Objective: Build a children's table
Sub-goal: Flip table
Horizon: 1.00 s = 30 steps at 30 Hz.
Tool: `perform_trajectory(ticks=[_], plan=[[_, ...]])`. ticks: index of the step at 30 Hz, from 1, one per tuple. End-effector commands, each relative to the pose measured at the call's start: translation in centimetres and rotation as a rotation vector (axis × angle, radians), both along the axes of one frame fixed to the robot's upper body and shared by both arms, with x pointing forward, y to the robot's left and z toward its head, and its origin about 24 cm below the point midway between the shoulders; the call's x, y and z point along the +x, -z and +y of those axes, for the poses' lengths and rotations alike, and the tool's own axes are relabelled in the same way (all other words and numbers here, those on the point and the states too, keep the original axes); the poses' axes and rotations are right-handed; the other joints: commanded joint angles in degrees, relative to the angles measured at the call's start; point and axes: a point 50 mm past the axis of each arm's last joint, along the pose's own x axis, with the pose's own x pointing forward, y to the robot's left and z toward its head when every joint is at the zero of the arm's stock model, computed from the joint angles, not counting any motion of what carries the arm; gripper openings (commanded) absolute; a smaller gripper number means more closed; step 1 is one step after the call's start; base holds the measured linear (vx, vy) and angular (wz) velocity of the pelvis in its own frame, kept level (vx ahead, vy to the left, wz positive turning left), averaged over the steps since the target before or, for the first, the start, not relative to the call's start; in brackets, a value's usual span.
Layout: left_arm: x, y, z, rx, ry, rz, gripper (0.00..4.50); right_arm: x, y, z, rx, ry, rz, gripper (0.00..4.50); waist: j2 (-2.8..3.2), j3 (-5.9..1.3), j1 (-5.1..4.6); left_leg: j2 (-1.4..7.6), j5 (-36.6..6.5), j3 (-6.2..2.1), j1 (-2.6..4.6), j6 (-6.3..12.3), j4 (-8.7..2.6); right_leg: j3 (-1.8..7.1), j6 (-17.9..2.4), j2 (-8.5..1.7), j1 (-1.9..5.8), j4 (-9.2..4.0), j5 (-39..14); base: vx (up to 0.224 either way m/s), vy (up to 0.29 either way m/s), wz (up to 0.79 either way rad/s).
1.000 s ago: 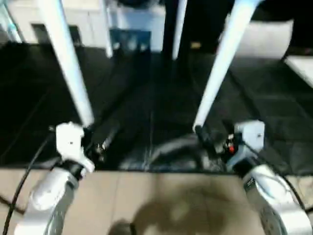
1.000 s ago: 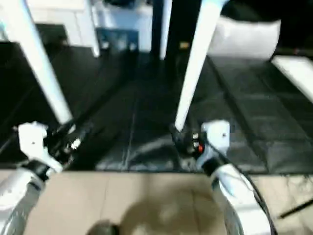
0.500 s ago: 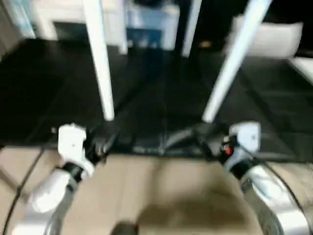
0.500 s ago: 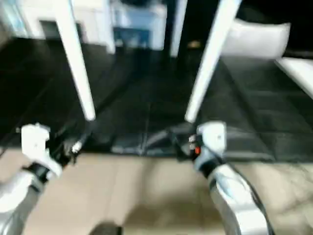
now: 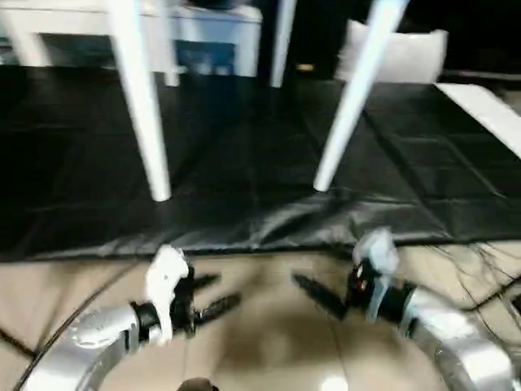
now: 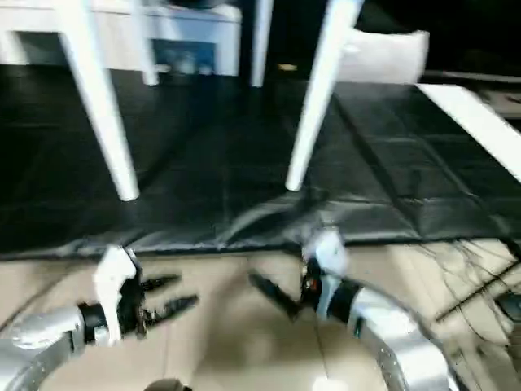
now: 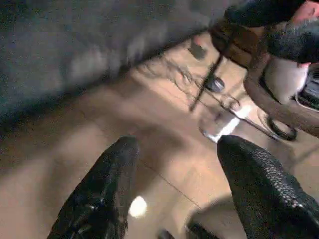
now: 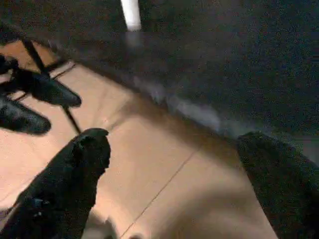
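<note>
Both grippers let go of legs, dropped near us over tan floor. We see left gripper (image 5: 213, 295) and right gripper (image 5: 319, 295) spread open, empty. Table's near legs, left leg (image 5: 140, 99) and right leg (image 5: 355, 91), stand upright on black mat (image 5: 244, 155), farther out; each arm equally near its own.

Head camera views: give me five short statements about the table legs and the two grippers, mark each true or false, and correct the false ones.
1. The left gripper is shut on a table leg. False: it is open and holds nothing.
2. Two white legs in front stand with their tips on the black mat. True.
3. The right gripper hangs over the tan floor, not over the mat. True.
4. The mat is bright red. False: it is black.
5. The right gripper's fingers are spread apart. True.
</note>
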Motion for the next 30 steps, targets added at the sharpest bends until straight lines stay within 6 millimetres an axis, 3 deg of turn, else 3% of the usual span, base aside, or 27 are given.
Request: perform_trajectory(ticks=[1,2,3,4,5,6,8,12,13,14,15,16,19,22,24,27,30], plan=[[-0.3,1.1,0.0,0.001,0.006,0.051,2.96,-0.3,0.8,-0.4,-0.027,-0.013,0.021,4.50,0.48,-1.39,-0.39,4.64,-27.0,-2.36,-0.23,-3.82,-6.76,3.47,-8.2,-5.06,0.22,-5.20,-18.1,0.000,0.000,0.00],[-0.6,2.1,0.1,-0.013,-0.001,0.099,2.96,-0.5,1.5,-0.3,-0.030,-0.021,0.045,4.50,0.85,-1.44,-0.11,4.98,-21.9,-1.96,-0.16,-2.50,-6.68,3.54,-8.9,-4.70,-0.22,-4.92,-12.0,0.000,0.000,0.00],[-1.1,3.5,0.3,-0.018,-0.017,0.158,2.96,-0.9,2.4,-0.3,-0.032,-0.016,0.082,4.50,-0.42,-1.45,-0.61,4.72,-14.9,-1.46,-0.75,-0.05,-6.21,3.44,-9.8,-4.39,0.14,-4.14,-3.3,0.000,0.000,0.00],[-1.2,3.9,0.3,-0.025,-0.023,0.174,2.96,-1.0,2.7,-0.3,-0.033,-0.013,0.092,4.50,-0.18,-1.53,-0.59,4.65,-11.7,-1.32,-0.99,1.08,-6.00,3.35,-10.3,-4.35,0.36,-3.72,0.2,0.000,0.000,0.00],[-1.4,4.4,0.4,-0.035,-0.034,0.202,2.96,-1.1,3.2,-0.4,-0.035,-0.007,0.109,4.50,-0.14,-1.42,-0.71,4.61,-9.2,-0.87,-0.52,3.06,-5.67,3.31,-11.4,-4.22,-0.11,-3.61,4.1,0.056,-0.006,-0.06],[-1.5,5.5,0.7,-0.052,-0.078,0.259,2.96,-1.3,4.4,-0.4,-0.038,0.012,0.156,4.50,-0.08,-1.26,-0.84,4.74,-7.9,-0.76,-0.52,4.53,-5.55,3.30,-12.7,-4.42,-0.01,-3.42,6.2,0.056,-0.006,-0.06],[-1.2,6.5,1.2,-0.051,-0.143,0.283,2.96,-1.6,5.5,-0.6,-0.042,0.031,0.194,4.50,-0.20,-0.93,-0.89,4.93,-8.4,-0.47,-0.37,5.74,-5.52,3.42,-14.3,-4.67,-0.06,-3.60,5.6,0.028,-0.005,-0.01],[-1.7,8.4,3.9,0.032,-0.253,0.325,2.96,-1.9,8.5,-1.0,-0.112,0.141,0.292,4.50,-0.02,-0.45,-1.06,5.33,-9.9,-0.44,-0.01,5.78,-5.84,3.39,-16.0,-4.40,-0.22,-3.75,4.0,0.000,0.000,0.00],[-1.8,9.4,4.3,0.083,-0.283,0.343,2.96,-1.9,9.8,-1.1,-0.128,0.209,0.344,4.50,0.50,-0.35,-1.13,5.37,-10.9,-0.52,-0.01,5.23,-5.96,3.44,-16.1,-4.51,-0.11,-3.68,2.7,0.000,0.000,0.00],[-1.8,10.3,4.6,0.136,-0.316,0.357,2.96,-2.1,11.3,-1.2,-0.149,0.282,0.403,4.50,0.30,0.06,-1.70,5.24,-13.8,-0.30,0.12,4.36,-6.17,3.59,-16.6,-4.53,-0.53,-4.07,-0.8,0.000,0.000,0.00],[-1.8,10.5,4.7,0.150,-0.325,0.360,2.96,-2.2,11.6,-1.2,-0.154,0.300,0.419,4.50,0.40,0.19,-1.59,5.52,-17.0,-0.43,0.28,2.65,-6.40,3.79,-16.9,-5.03,-0.36,-4.37,-5.8,0.000,0.000,0.00],[-1.6,11.0,4.7,0.186,-0.343,0.351,2.96,-2.1,12.3,-1.4,-0.172,0.349,0.446,4.50,0.32,0.16,-1.54,5.68,-17.3,-0.33,0.32,2.22,-6.36,3.93,-16.9,-5.21,-0.38,-4.45,-6.7,0.000,0.000,0.00],[-1.1,11.9,4.2,0.246,-0.393,0.347,2.96,-2.2,13.6,-1.5,-0.228,0.455,0.486,4.50,1.00,0.01,-1.63,6.00,-15.2,0.05,0.33,1.57,-6.38,4.10,-17.5,-5.04,-0.40,-4.00,-2.9,0.000,0.000,0.00],[-0.5,12.8,3.3,0.282,-0.504,0.352,2.96,-2.4,14.8,-1.0,-0.260,0.555,0.540,4.50,1.08,-0.20,-1.52,6.13,-11.5,0.40,0.17,2.60,-6.06,4.15,-18.4,-5.39,-0.24,-3.57,1.5,0.000,0.000,0.00],[-0.1,13.3,2.8,0.286,-0.589,0.371,2.96,-2.7,15.4,-0.8,-0.293,0.616,0.571,4.50,1.70,-0.53,-1.61,6.09,-8.5,0.61,0.10,3.97,-5.62,3.97,-19.4,-5.34,-0.22,-2.99,7.1,0.000,0.000,0.00],[-0.3,13.9,2.1,0.272,-0.655,0.395,2.96,-3.7,16.3,-0.7,-0.351,0.647,0.630,4.50,1.21,-0.80,-1.66,5.95,-5.0,0.87,-0.04,6.47,-5.08,3.84,-19.8,-5.34,0.07,-2.61,12.2,0.000,0.000,0.00],[-0.9,14.5,1.9,0.298,-0.703,0.436,2.96,-4.1,16.6,-0.6,-0.417,0.627,0.640,4.50,0.97,-0.93,-1.79,6.01,-4.2,1.07,-0.15,8.19,-4.83,3.79,-19.8,-5.38,0.06,-2.51,12.8,0.000,0.000,0.00]])
